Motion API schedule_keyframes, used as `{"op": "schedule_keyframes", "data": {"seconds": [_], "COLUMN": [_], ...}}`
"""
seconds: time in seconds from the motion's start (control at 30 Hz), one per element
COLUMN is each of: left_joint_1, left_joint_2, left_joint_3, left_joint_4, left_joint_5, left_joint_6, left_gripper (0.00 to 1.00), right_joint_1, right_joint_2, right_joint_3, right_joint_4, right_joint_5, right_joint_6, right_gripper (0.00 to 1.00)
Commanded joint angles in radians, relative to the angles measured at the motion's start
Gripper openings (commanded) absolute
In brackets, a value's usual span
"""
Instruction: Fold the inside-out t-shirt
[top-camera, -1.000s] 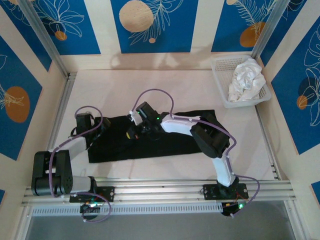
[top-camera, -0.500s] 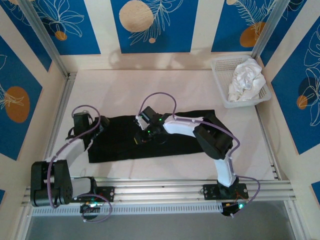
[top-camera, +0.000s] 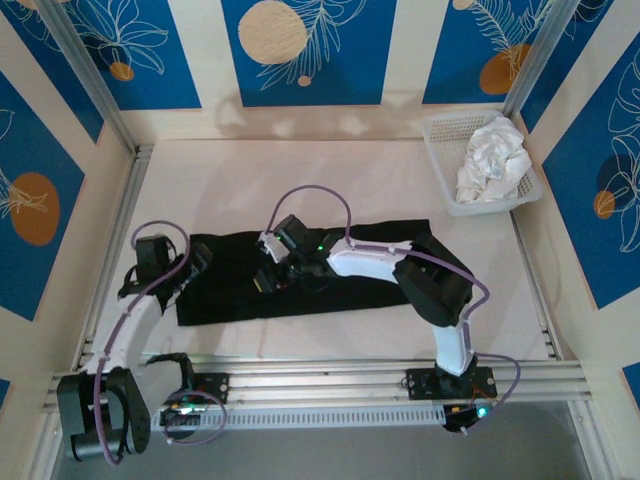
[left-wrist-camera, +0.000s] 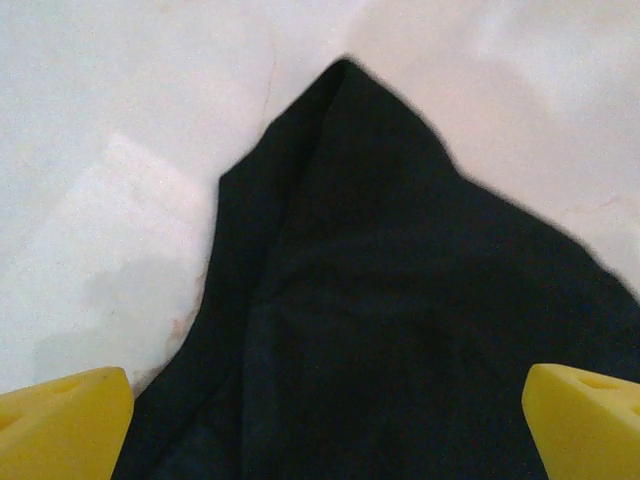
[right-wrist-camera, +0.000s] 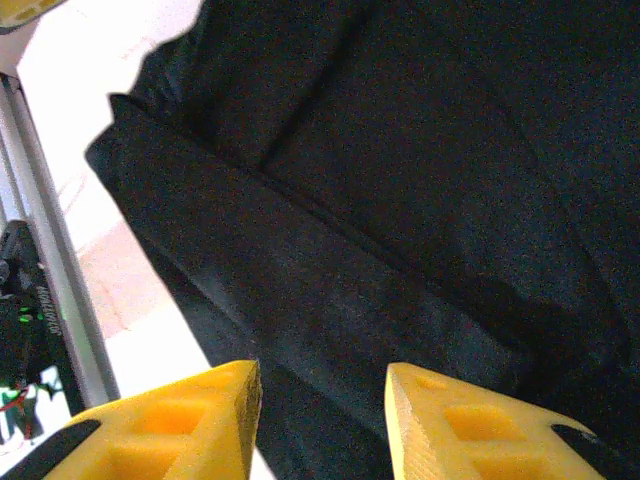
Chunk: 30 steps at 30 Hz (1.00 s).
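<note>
Black cloth, the inside-out t-shirt (top-camera: 230, 285), is spread flat near the bench's (top-camera: 330, 180) near edge. The left end effector (left-wrist-camera: 320, 420) is seen wide open over its left end; the right end effector (right-wrist-camera: 322, 400) is parted, empty, above mid-shirt.

Your right arm (top-camera: 380, 262) hides the shirt's (top-camera: 230, 285) middle from above. Both left fingers (left-wrist-camera: 60, 425) run off the wrist view's bottom edge.
</note>
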<state>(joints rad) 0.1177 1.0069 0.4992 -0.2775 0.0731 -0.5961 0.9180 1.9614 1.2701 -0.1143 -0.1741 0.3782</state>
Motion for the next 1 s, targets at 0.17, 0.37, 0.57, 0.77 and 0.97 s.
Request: {"op": "schedule_keyframes", "data": {"seconds": [0.17, 0.37, 0.57, 0.77, 0.97], "left_joint_1": [-0.017, -0.07, -0.119, -0.148, -0.177], "left_joint_2": [0.196, 0.299, 0.255, 0.233, 0.242], "left_joint_3": [0.024, 0.031, -0.007, -0.016, -0.027], "left_joint_4": [0.023, 0.068, 0.119, 0.109, 0.118], "left_joint_5": [0.032, 0.092, 0.227, 0.238, 0.277], "left_joint_6": [0.116, 0.152, 0.121, 0.122, 0.11], "left_gripper": [1.0, 1.0, 0.95, 0.86, 0.68], "right_joint_1": [-0.018, -0.037, -0.036, -0.036, -0.035], "right_joint_2": [0.019, 0.005, 0.022, 0.034, 0.033], "right_joint_3": [-0.021, -0.054, -0.045, -0.025, -0.026], "right_joint_4": [0.052, 0.079, 0.077, 0.067, 0.065], "right_joint_5": [-0.061, -0.073, -0.075, -0.074, -0.068], "right_joint_6": [0.018, 0.043, 0.051, 0.048, 0.049], "right_gripper": [0.38, 0.38, 0.38, 0.37, 0.37]}}
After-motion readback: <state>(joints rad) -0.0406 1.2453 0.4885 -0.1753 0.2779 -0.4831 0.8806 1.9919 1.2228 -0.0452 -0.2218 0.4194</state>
